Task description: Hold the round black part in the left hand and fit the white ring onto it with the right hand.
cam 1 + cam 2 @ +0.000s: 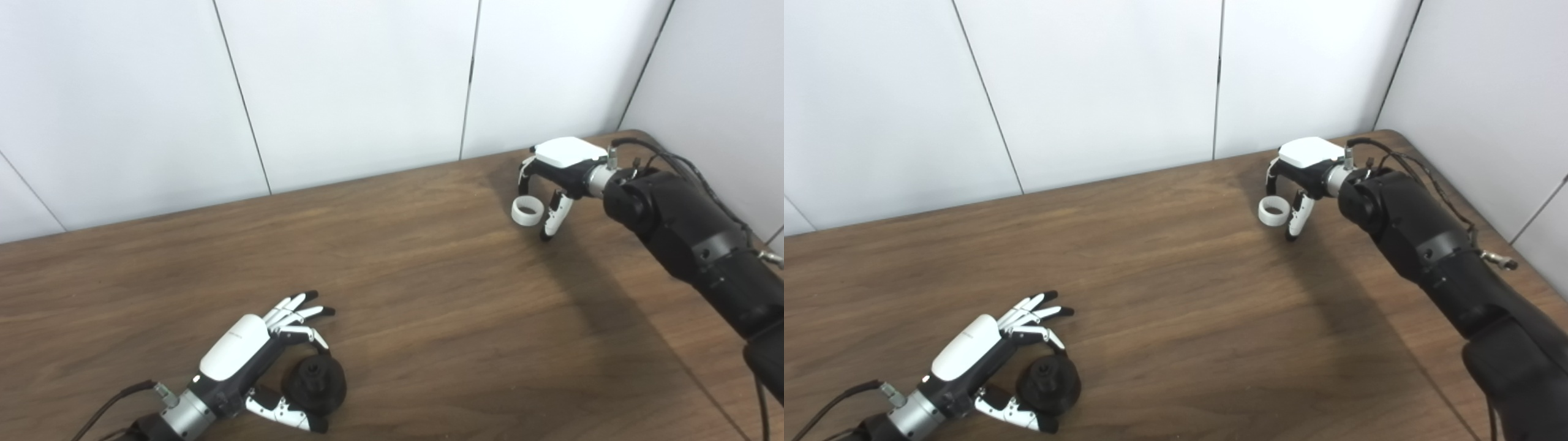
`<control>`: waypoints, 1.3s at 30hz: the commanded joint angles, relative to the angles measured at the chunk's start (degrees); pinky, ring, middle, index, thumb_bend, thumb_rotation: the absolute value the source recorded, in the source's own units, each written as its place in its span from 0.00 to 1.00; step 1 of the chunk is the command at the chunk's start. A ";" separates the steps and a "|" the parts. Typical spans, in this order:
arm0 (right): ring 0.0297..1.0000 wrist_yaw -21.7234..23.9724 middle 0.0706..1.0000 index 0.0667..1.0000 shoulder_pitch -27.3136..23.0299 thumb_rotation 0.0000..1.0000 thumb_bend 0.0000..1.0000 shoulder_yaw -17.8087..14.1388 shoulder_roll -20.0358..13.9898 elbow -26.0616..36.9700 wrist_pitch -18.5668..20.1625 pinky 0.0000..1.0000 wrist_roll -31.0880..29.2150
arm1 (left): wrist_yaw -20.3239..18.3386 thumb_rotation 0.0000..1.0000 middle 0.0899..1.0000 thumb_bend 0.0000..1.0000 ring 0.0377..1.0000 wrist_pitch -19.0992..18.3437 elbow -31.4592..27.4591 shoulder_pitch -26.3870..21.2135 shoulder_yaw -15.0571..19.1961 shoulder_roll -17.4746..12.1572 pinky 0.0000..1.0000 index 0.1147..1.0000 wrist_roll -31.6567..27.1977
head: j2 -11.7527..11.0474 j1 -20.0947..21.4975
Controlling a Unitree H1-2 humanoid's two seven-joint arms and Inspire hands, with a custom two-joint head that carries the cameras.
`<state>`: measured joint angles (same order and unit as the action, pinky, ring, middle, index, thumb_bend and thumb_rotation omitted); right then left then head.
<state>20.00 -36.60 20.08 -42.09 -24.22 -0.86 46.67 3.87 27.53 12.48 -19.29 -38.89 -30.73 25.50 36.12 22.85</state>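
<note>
Down at the near left of the wooden table (429, 294), the left hand (257, 361) cups the round black part (315, 384), a dark disc with a raised hub in the middle, thumb and one finger curled around it, other fingers spread. Well apart at the far right, the right hand (560, 174) pinches the white ring (527, 211), a short plain band, between fingertips above the tabletop

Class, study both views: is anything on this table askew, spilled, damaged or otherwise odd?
Nothing stands out. The round black part sits between finger and thumb of the left hand at the near edge of the table; the right hand holds the white ring far across. Nothing looks spilled or broken.
</note>
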 commanded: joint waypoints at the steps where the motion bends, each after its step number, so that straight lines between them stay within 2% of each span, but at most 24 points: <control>1: 1.00 -1.11 0.88 0.63 -2.44 0.21 0.91 -0.14 -0.64 0.25 -0.98 1.00 0.23 | -3.70 0.06 0.88 0.53 1.00 -0.62 0.40 1.62 -1.05 -0.91 1.00 0.41 2.95 | 0.06 0.07; 25: 1.00 -0.94 0.87 0.62 -2.17 0.20 0.90 0.05 -0.03 1.31 -1.45 1.00 -0.06 | -4.73 0.06 0.88 0.53 1.00 -0.62 0.37 2.00 0.33 -0.26 1.00 0.41 3.73 | 0.23 -0.23; 39: 0.99 -1.57 0.86 0.62 -2.40 0.22 0.91 0.55 0.23 0.32 -3.18 1.00 -0.05 | -4.64 0.06 0.87 0.53 1.00 -0.62 0.28 2.20 0.78 0.08 1.00 0.41 4.22 | 0.27 -0.65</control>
<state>19.43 -36.93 20.68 -41.78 -24.25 -2.77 46.83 2.39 27.67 12.27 -18.50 -36.77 -30.13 26.59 36.30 22.15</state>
